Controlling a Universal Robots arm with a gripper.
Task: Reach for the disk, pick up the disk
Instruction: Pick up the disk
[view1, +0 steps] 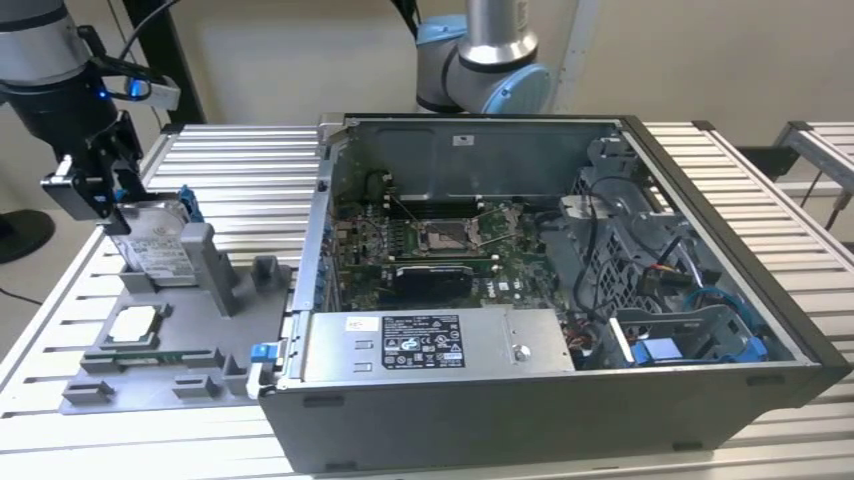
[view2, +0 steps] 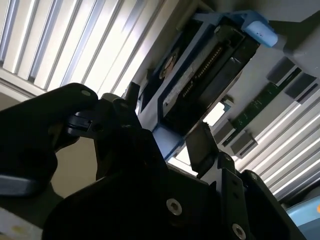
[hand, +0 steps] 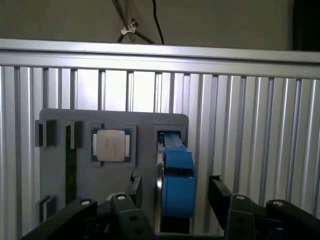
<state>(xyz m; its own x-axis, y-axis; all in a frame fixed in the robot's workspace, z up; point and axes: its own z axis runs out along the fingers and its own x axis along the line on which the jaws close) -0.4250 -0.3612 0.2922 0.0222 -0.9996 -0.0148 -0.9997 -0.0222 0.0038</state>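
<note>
Blue-railed disk (hand: 177, 165) stands upright, untouched, between spread fingers (hand: 218, 192) of the pincer (hand: 176, 189).

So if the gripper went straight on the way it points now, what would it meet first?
The disk, standing on edge in the grey fixture. In the first wrist view its blue rail lies between the open jaws, so the gripper would probably meet that top edge.

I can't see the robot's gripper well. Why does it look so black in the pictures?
In the first wrist view the gripper is dark against the brightly lit table; in the second wrist view it is a black shape with glare on the table behind; in the exterior view the light is even, with shade inside the computer case.
</note>
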